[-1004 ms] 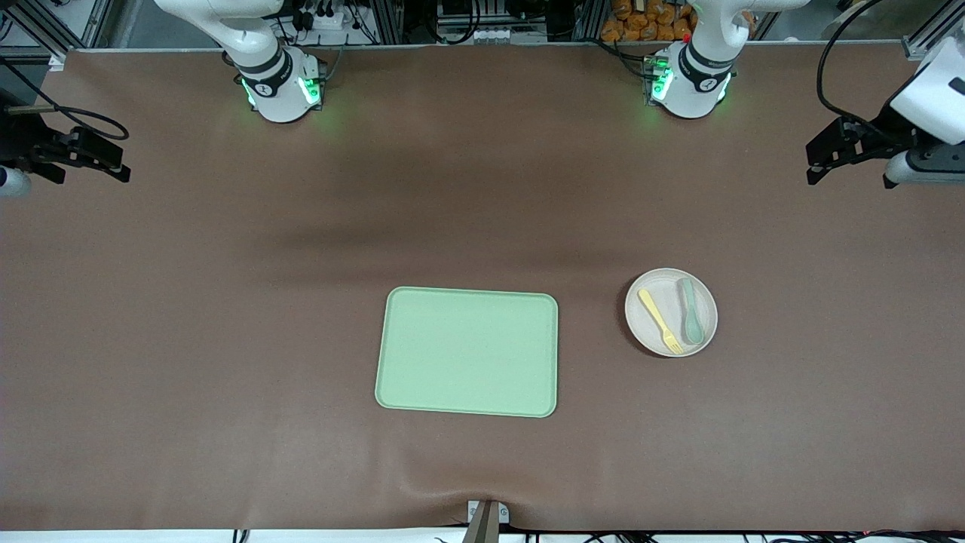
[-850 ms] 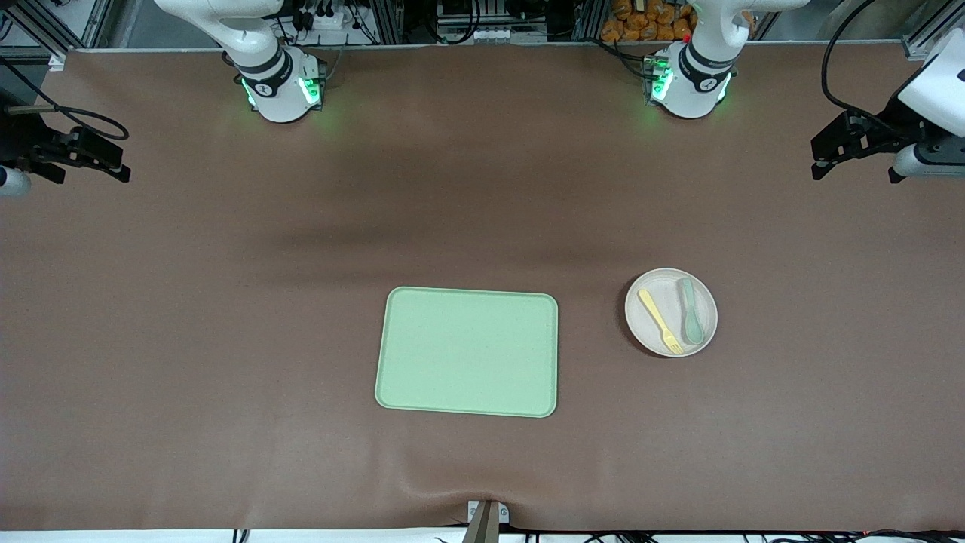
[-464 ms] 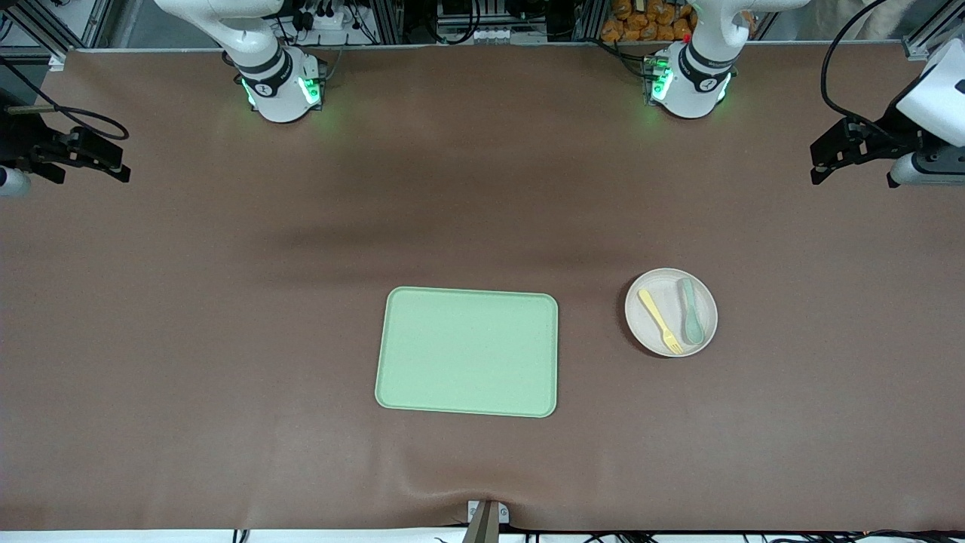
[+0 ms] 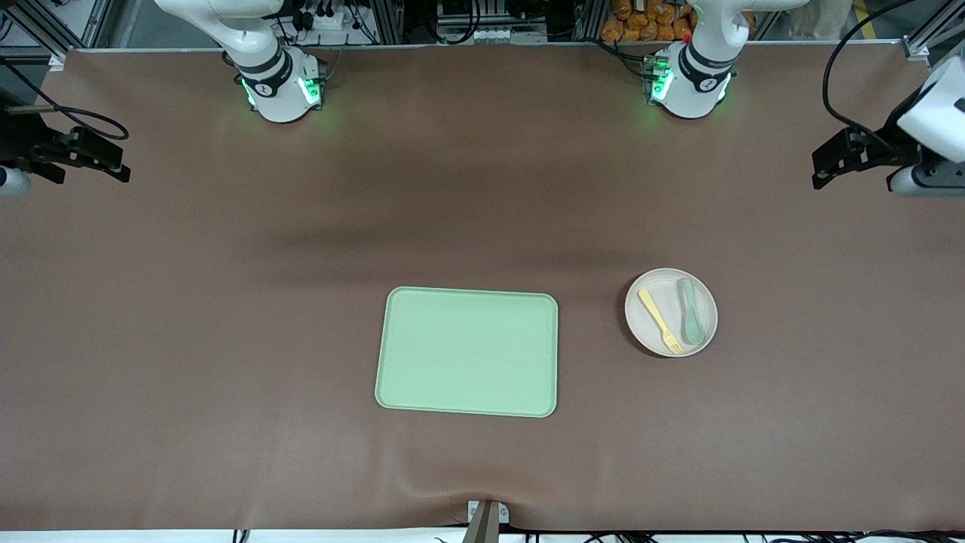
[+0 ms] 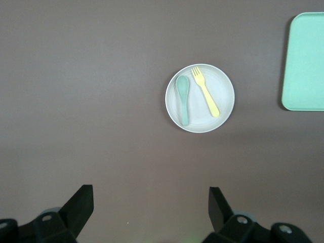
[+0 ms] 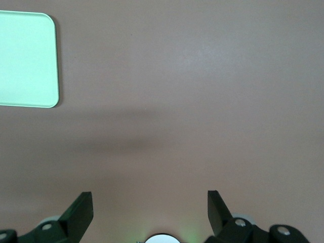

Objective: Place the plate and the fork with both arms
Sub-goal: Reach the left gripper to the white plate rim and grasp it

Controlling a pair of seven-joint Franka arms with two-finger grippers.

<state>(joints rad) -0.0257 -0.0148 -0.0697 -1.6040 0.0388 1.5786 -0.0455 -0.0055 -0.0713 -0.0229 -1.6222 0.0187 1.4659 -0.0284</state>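
The round pale plate (image 4: 654,326) rests on the brown table toward the left arm's end, beside the light-green tray (image 4: 467,351). The yellow fork (image 4: 660,321) and a grey-green spoon (image 4: 690,309) lie on the plate. The left wrist view shows the plate (image 5: 220,92), fork (image 5: 205,91) and spoon (image 5: 183,99). My left gripper (image 4: 822,167) is open and empty, high over the table's left-arm end; its fingers spread wide in its wrist view (image 5: 150,210). My right gripper (image 4: 113,166) is open and empty over the right arm's end, as its wrist view shows (image 6: 150,211).
The tray's corner shows in the left wrist view (image 5: 306,61) and the right wrist view (image 6: 25,58). Black cables hang by both grippers. A small metal bracket (image 4: 487,516) sits at the table edge nearest the front camera.
My left gripper has wobbled slightly up and down at the table's end. The right arm, plate, fork and tray have not moved.
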